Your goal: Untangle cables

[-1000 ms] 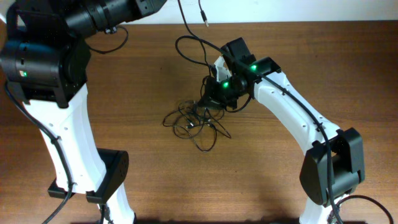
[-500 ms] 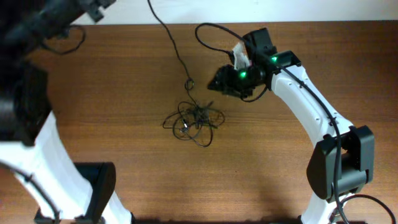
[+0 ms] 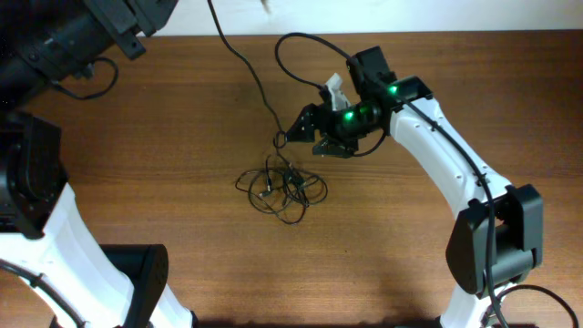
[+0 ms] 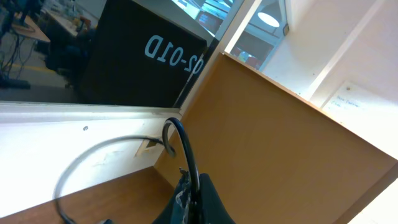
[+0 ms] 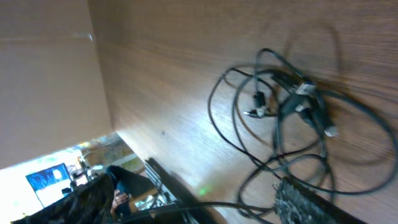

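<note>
The cables (image 3: pixel 281 187) lie as a loose knotted clump of thin black cords mid-table. One cord (image 3: pixel 244 56) rises from the clump toward the far left and leaves the overhead view at the top edge. In the left wrist view, my left gripper (image 4: pixel 198 190) is shut on that black cord (image 4: pixel 184 140), held high above the table. My right gripper (image 3: pixel 308 137) hovers just up and right of the clump, open with nothing in it. The right wrist view shows the clump (image 5: pixel 292 106) with small plug ends below one textured finger pad (image 5: pixel 308 204).
The right arm's own thicker black cable (image 3: pixel 296 44) loops over the table's far side. The left arm's base (image 3: pixel 137 282) stands at the front left and the right arm's base (image 3: pixel 492 246) at the front right. A white wall runs behind the table's far edge (image 3: pixel 455 34).
The right gripper has opened, let go and lifted up and right off the clump. The left arm has pulled one cord up and back. The clump sits tighter and slightly lower.
</note>
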